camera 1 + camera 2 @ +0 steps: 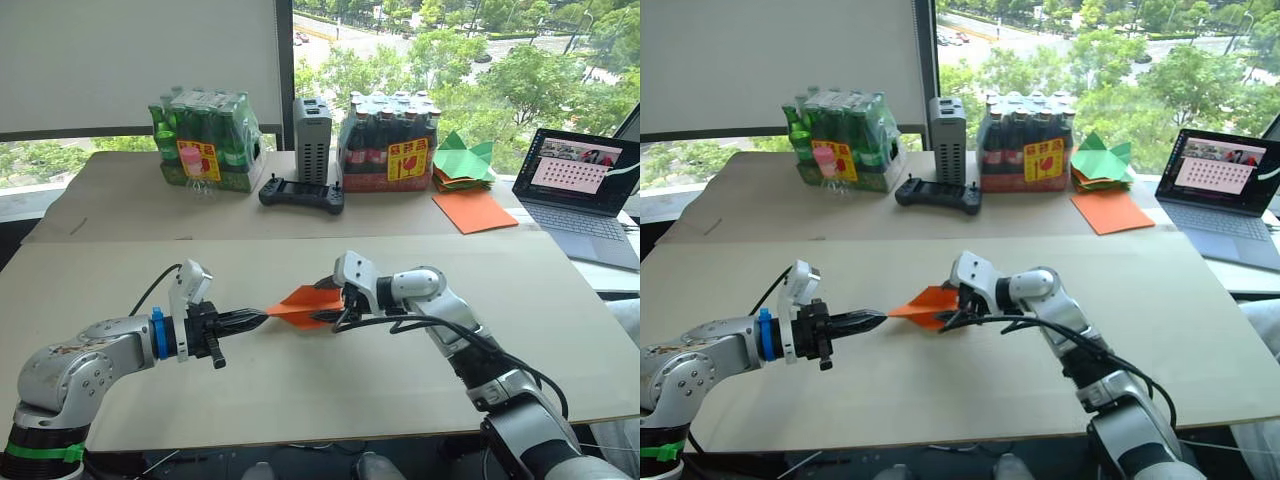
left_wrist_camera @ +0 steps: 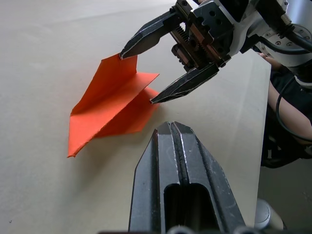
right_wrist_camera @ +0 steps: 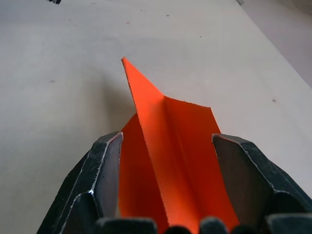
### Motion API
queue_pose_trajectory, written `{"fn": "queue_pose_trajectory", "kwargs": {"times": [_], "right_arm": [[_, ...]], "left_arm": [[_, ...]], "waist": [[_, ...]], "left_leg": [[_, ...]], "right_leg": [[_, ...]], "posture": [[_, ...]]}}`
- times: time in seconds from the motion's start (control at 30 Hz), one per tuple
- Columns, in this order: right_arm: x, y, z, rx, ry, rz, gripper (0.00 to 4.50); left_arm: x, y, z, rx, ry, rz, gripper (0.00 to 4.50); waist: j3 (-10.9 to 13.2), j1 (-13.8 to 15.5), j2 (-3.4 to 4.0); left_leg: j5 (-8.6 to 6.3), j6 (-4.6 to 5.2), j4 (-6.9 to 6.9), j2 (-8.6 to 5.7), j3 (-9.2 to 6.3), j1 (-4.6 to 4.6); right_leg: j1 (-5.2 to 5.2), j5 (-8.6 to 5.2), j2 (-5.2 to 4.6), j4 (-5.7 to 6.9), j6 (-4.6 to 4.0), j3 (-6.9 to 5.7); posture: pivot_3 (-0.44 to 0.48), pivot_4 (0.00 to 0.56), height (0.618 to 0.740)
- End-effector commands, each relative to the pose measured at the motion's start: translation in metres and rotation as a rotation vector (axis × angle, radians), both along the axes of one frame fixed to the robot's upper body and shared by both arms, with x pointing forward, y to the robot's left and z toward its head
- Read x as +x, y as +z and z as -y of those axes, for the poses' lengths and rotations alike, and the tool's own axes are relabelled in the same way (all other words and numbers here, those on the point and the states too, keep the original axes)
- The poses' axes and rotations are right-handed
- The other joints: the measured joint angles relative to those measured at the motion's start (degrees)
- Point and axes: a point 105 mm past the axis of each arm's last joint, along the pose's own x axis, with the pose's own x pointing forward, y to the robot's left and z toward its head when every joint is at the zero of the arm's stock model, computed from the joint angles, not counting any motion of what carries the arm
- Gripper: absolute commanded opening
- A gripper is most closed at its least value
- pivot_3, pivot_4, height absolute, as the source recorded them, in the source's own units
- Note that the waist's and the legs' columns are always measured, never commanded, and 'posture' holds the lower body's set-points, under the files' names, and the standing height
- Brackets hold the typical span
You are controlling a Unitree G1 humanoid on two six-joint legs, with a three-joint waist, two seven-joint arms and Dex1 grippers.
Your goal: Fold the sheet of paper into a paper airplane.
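The sheet of paper is folded into a small orange paper airplane [image 1: 303, 305] that lies on the table [image 1: 300, 400] with its sharp nose toward my left arm and one wing raised. My right gripper [image 3: 166, 139] is open, one finger on each side of the plane's tail; in the left wrist view its upper fingertip [image 2: 127, 50] touches the edge of the raised wing [image 2: 109, 83]. My left gripper [image 1: 262, 318] is shut with nothing in it, its tip close beside the plane's nose.
At the back stand a pack of green bottles [image 1: 205, 140], a grey box [image 1: 311, 140], a black controller [image 1: 301, 192] and a pack of dark bottles [image 1: 388, 143]. Green paper shapes [image 1: 463, 160], a smooth orange sheet [image 1: 474, 211] and a laptop [image 1: 585, 190] lie at the right.
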Motion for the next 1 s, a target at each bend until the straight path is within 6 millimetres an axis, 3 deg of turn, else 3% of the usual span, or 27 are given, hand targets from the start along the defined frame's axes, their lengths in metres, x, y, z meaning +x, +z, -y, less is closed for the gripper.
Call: {"fn": "queue_pose_trajectory", "kwargs": {"times": [0.03,0.37,0.53,0.8,1.0], "right_arm": [[0.003,0.016,-0.007,0.015,0.042,0.047,3.23],[0.013,0.018,-0.013,-0.002,0.084,0.092,3.23],[0.005,0.043,-0.016,0.109,0.141,0.069,3.23],[0.013,0.046,-0.017,0.125,0.106,0.057,3.23],[0.022,0.03,-0.016,0.03,0.094,0.09,3.23]], "left_arm": [[-0.004,0.008,0.004,-0.014,-0.014,0.04,0.0],[-0.004,0.008,0.004,-0.027,0.008,0.044,0.0],[-0.006,0.007,0.001,-0.026,0.022,0.037,0.0],[-0.005,0.007,0.002,-0.024,0.022,0.037,0.0],[-0.003,0.007,0.002,-0.023,0.026,0.039,0.0]], "waist": [[0.0,-0.06,0.0],[0.0,-0.02,0.0],[0.01,-0.21,0.01],[0.01,-0.14,0.02],[0.01,-0.14,0.02]], "left_leg": [[0.0,0.0,0.0,0.0,0.0,0.0],[0.0,0.0,0.0,0.0,0.0,-0.01],[0.0,0.0,0.0,0.02,-0.01,-0.01],[0.0,0.0,0.0,0.0,0.0,0.0],[0.0,0.0,0.0,0.0,0.0,0.0]], "right_leg": [[0.0,0.0,0.0,0.0,0.0,0.0],[-0.01,0.01,-0.01,0.0,-0.01,0.0],[-0.04,0.01,0.0,0.04,-0.02,0.0],[-0.03,0.02,-0.01,0.03,-0.02,0.0],[-0.03,0.02,-0.01,0.03,-0.02,0.0]], "posture": [[0.0,0.15,0.74],[0.0,0.15,0.74],[0.0,0.15,0.74],[0.0,0.15,0.74],[0.0,0.15,0.74]]}}
